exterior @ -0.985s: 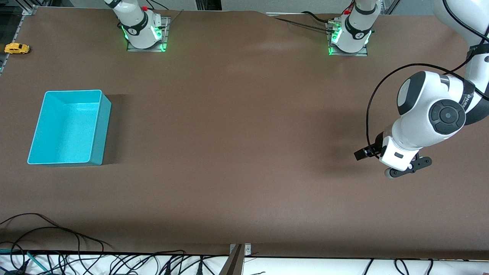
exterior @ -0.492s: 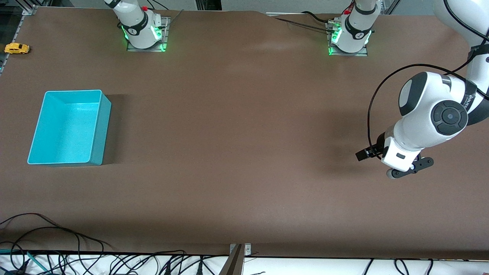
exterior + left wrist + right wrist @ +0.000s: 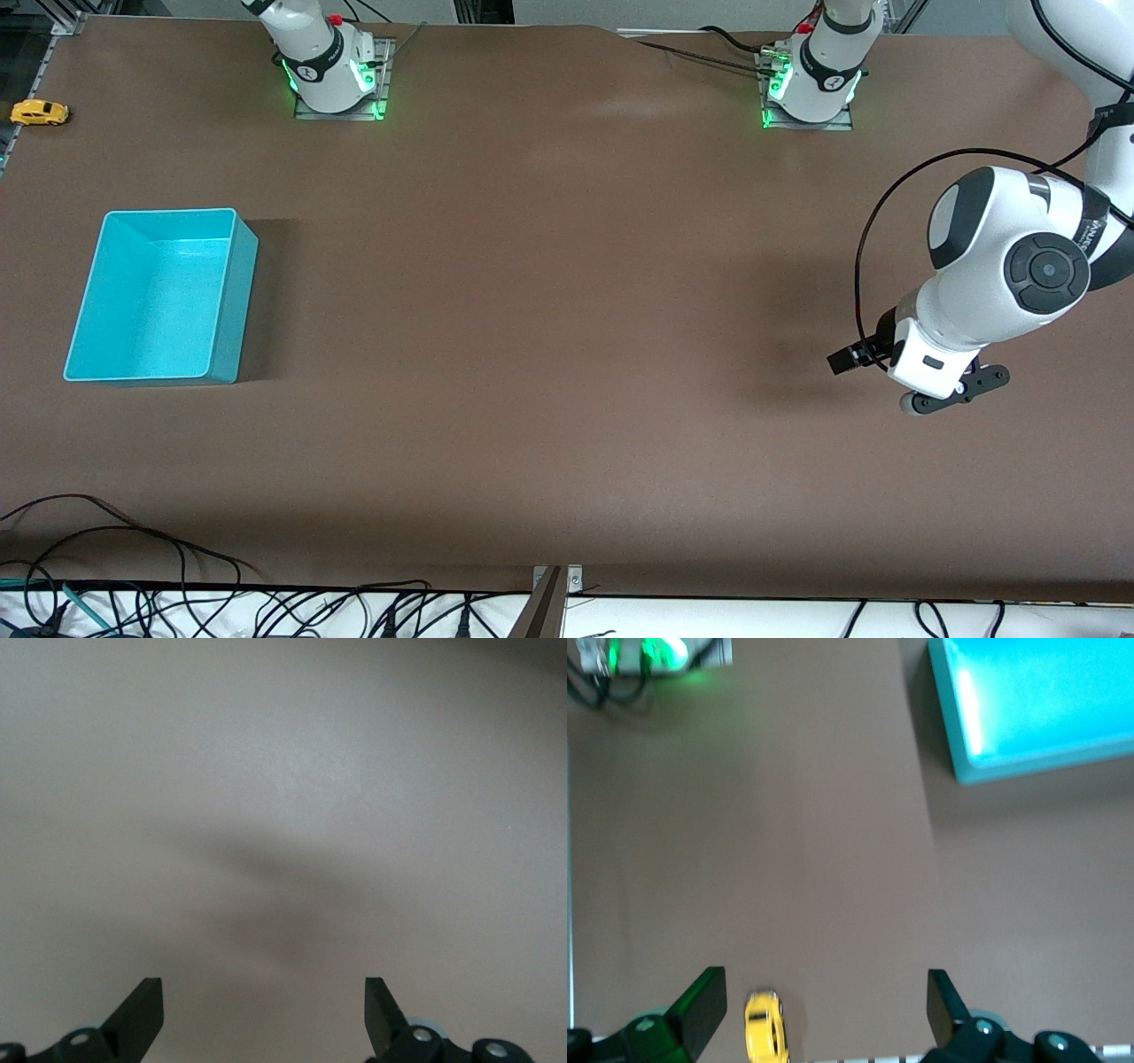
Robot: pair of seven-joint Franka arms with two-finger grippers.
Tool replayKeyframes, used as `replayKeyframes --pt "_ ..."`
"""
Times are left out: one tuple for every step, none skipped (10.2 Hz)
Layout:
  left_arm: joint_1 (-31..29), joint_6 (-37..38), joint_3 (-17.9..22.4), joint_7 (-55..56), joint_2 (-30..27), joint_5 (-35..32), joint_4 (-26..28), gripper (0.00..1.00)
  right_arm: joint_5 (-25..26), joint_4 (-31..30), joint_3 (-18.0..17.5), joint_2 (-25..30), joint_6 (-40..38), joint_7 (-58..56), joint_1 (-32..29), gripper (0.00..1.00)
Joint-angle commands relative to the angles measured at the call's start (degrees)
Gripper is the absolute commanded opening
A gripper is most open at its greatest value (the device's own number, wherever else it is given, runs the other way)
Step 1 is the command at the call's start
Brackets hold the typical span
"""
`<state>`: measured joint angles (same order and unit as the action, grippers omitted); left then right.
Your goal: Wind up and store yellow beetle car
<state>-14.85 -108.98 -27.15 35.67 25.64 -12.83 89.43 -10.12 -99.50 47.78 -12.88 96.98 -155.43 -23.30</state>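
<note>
Nothing is done yet: the bin (image 3: 159,297) is empty and the car (image 3: 39,112) sits untouched at the right arm's end of the table (image 3: 567,354), farther from the front camera than the bin

Right gripper (image 3: 824,1010) hangs over the car, jaws wide, empty

Left gripper (image 3: 921,377) waits over bare table at its own end, wide open, well apart from the car

The brown table (image 3: 567,354) bears a turquoise bin (image 3: 226,292) and the yellow beetle car (image 3: 39,112).

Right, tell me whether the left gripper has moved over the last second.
Yes, slightly. Against the left arm's base, the left gripper has drifted toward the left arm's end of the table, open and empty over bare tabletop.
</note>
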Motion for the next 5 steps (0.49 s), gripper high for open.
replayKeyframes --pt "-0.5 1.1 0.1 -0.7 -0.2 1.1 -1.0 1.00 -2.7 5.2 -0.1 -7.9 4.7 -5.4 -4.5 1.00" --pt "-0.7 1.1 0.1 -0.8 -0.5 1.1 -1.0 1.00 -3.0 5.5 -0.1 -9.9 6.8 -6.3 -6.3 1.00" --pt "-1.1 1.1 0.1 -0.9 -0.6 1.1 -1.0 1.00 -3.0 4.0 -0.3 -10.0 9.0 -6.4 -8.2 1.00" --pt "-1.1 1.2 0.1 -0.9 -0.8 1.1 -0.9 1.00 -3.0 2.2 -0.4 -10.2 10.1 -7.5 -10.0 1.00" --pt "-1.1 1.4 0.1 -0.9 -0.8 1.1 -0.8 1.00 -3.0 0.5 -0.6 -11.8 11.1 -9.2 -11.7 1.00"
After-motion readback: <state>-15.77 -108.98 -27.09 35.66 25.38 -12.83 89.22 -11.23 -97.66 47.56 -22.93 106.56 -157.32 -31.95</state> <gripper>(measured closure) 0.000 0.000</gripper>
